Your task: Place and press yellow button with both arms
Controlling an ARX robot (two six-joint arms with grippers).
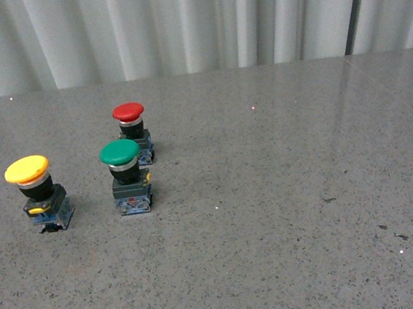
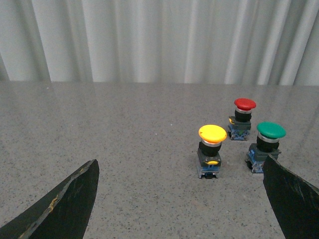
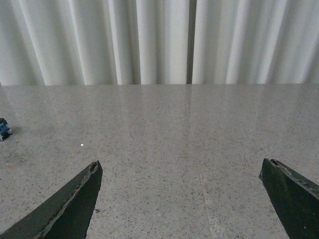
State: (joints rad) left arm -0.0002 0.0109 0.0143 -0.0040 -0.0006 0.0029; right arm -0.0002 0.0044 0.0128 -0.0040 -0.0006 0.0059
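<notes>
Only robot hardware showing is the fingers, in both wrist views. Left fingers (image 2: 70,204): pair of matte black wedges, wide at the base, tapering to a blunt tip. One has a chipped edge with tan scuffs running down it; its mate looks clean, with a flat dark face and slight sheen. Right fingers (image 3: 70,211): same black wedge profile. One shows a rough, grey-worn edge near the tip, the other a thin pale line along its upper edge. Surfaces otherwise plain, uniform.
</notes>
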